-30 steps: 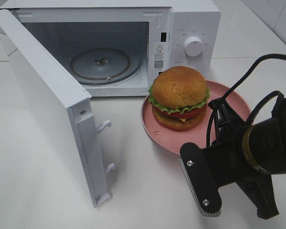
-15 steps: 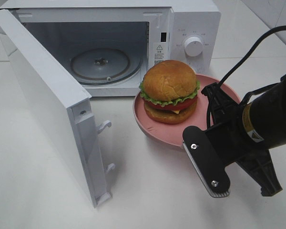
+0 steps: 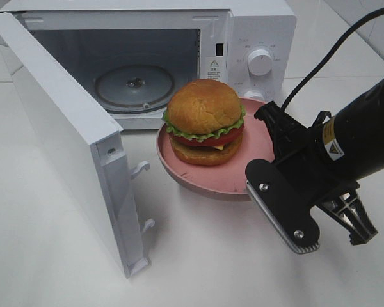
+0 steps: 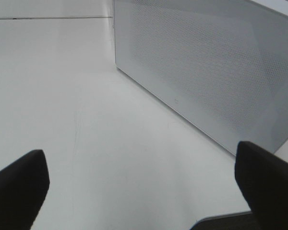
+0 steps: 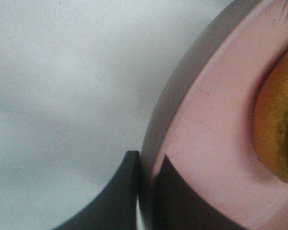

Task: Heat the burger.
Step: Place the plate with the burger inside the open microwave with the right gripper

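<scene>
The burger [image 3: 203, 121], with a golden bun, lettuce and tomato, sits on a round pink plate [image 3: 225, 179] in front of the open microwave [image 3: 259, 32]. My right gripper [image 3: 255, 178] is shut on the plate's right rim and appears to hold it just off the table. In the right wrist view the right gripper [image 5: 146, 163] pinches the plate rim [image 5: 206, 120], with the bun edge [image 5: 278, 124] beside it. My left gripper [image 4: 144, 187] is open and empty above the table, near the microwave door's outer face [image 4: 206, 62]. It does not show in the exterior high view.
The microwave door [image 3: 57, 121] swings out wide at the left, with its latch hooks [image 3: 139, 169] pointing at the plate. A glass turntable [image 3: 134, 86] lies inside the cavity. The control knob [image 3: 260, 62] is on the right panel. My right arm's cable [image 3: 333, 45] arcs overhead.
My right gripper has carried the plate and burger leftward and closer to the microwave opening. The left gripper has stayed open.
</scene>
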`<state>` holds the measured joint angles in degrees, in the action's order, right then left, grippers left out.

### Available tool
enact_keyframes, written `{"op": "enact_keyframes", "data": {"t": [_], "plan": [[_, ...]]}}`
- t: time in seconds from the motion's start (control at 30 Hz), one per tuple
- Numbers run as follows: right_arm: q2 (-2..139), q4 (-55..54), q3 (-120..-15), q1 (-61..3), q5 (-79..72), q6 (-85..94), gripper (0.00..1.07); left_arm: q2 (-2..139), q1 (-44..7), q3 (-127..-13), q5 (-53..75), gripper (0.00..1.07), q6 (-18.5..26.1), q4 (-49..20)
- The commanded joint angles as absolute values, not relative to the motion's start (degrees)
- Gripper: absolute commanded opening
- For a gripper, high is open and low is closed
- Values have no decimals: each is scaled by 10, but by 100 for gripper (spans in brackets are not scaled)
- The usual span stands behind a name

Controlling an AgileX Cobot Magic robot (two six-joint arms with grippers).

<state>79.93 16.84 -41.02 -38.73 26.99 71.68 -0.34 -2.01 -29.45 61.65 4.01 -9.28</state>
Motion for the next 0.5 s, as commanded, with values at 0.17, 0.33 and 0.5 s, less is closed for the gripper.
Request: {"op": "enact_keyframes", "data": {"t": [0.17,0.33,0.5], "plan": [[793,64,-419,-347,229,863,0,-13,-22,-295,612,98,42,-93],[793,60,-419,-342,222,879,0,-13,-22,-295,612,98,42,-93],[793,65,-419,-344,204,880,0,-13,-22,-295,612,98,42,-93]]}}
